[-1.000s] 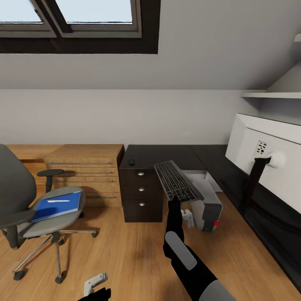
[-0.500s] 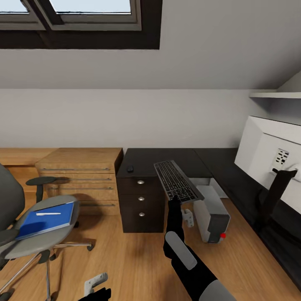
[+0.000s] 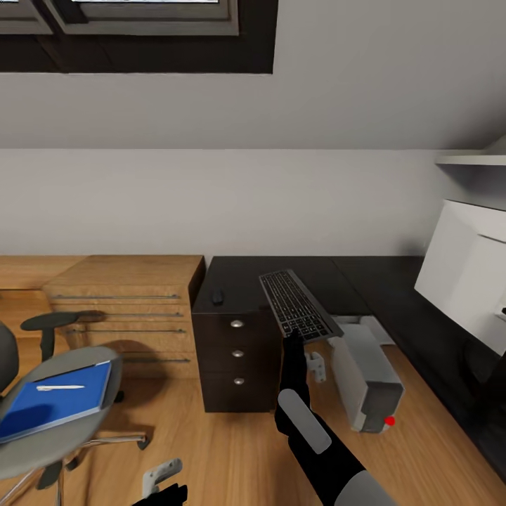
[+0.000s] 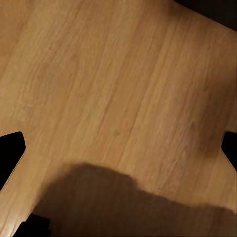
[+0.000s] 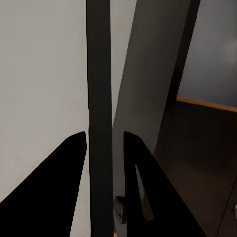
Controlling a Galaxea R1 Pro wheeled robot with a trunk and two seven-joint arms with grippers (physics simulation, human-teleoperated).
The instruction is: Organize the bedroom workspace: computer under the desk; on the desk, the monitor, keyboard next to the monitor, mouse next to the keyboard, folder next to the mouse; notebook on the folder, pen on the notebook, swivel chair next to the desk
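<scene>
The right gripper (image 3: 294,339) is clamped on the near short edge of the keyboard (image 3: 296,304), which it carries raised in front of the desk (image 3: 281,274), probably so the board clears the desktop edge before being laid beside the monitor (image 3: 469,277). The keyboard's long axis runs away from the robot toward the desk's back wall, keys facing up, far end tilted slightly left. The left gripper (image 4: 118,148) hangs over bare floor (image 4: 108,79), fingers spread wide and empty.
</scene>
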